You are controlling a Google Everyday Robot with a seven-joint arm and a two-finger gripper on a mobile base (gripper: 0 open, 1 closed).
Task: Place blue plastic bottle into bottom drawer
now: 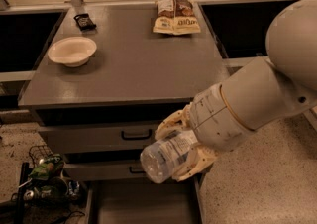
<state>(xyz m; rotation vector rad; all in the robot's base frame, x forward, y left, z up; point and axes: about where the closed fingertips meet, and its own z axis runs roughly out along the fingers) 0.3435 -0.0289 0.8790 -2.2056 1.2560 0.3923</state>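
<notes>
The cream two-finger claw (pixel 179 148), low centre of the frame, is clamped across the clear ribbed plastic bottle (pixel 161 157), held tilted over the open grey bottom drawer (pixel 143 207), apparently so it can go straight down.

arm (pixel 257 104): reaches in from right, angled down | gripper (pixel 178 149): above bottom drawer (pixel 143 207), clamped on blue plastic bottle (pixel 161 158)
</notes>
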